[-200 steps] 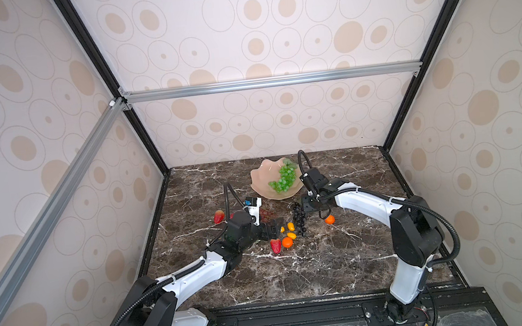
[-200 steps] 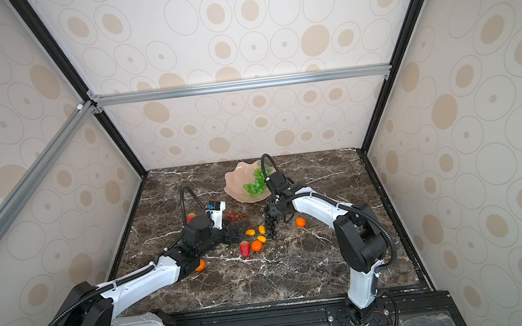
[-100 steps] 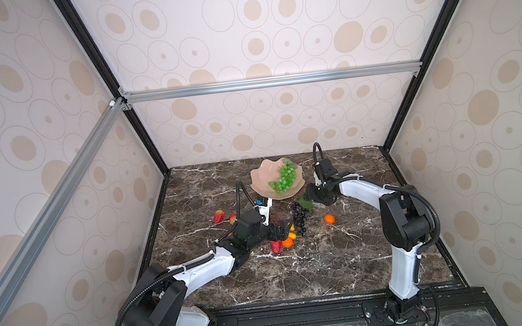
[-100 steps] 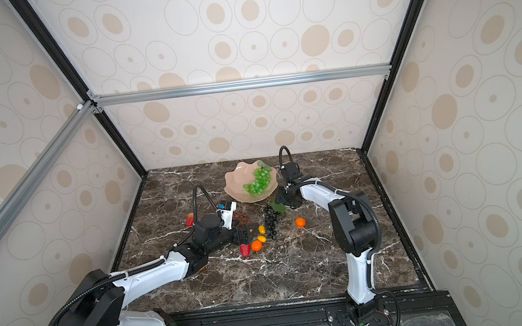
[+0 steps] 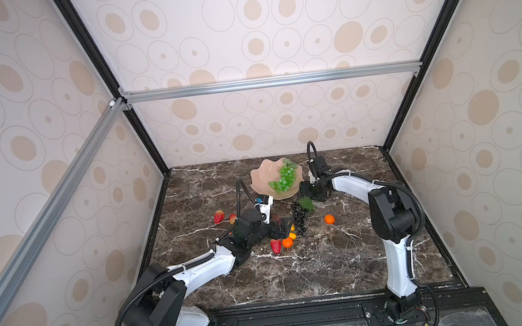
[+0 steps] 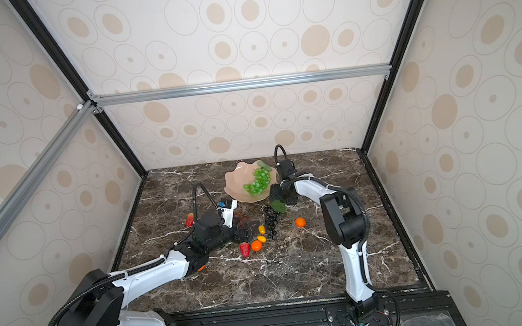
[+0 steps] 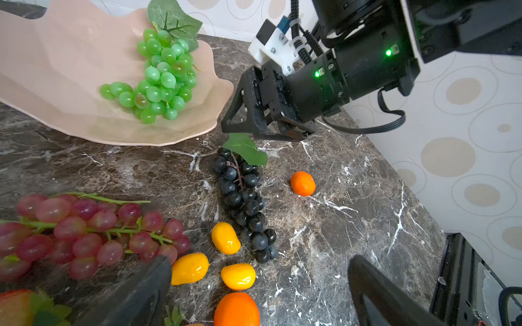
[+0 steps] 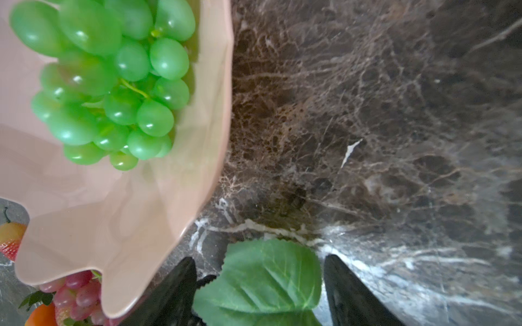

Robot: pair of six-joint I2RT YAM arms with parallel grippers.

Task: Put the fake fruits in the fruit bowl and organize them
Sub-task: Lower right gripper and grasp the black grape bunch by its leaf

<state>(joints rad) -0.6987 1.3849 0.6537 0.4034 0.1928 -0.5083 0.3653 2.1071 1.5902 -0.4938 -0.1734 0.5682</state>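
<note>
The pink fruit bowl point(image 5: 259, 178) point(image 7: 56, 93) point(image 8: 195, 169) holds a green grape bunch point(image 5: 283, 179) point(image 8: 113, 84). Just right of the bowl my right gripper point(image 5: 310, 195) point(image 8: 260, 266) is open, its jaws standing either side of the green leaf point(image 8: 265, 279) of the black grape bunch point(image 5: 300, 219) point(image 7: 243, 203), which lies on the table. My left gripper point(image 5: 285, 230) point(image 7: 260, 268) is wide open and well above yellow ovals point(image 7: 238, 276) and a tangerine point(image 7: 236, 309), holding nothing. Red grapes point(image 7: 84, 234) lie beside its finger.
A lone tangerine point(image 5: 329, 219) sits right of the black grapes. Two strawberries point(image 5: 219, 216) lie to the left and another one point(image 5: 275, 245) lies near the front tangerine point(image 5: 287, 242). The marble table point(image 5: 329, 262) is walled on three sides.
My right gripper has swung back beside the bowl and its jaws have widened, so the leaf now shows. My left gripper has moved slightly further right above the small fruits.
</note>
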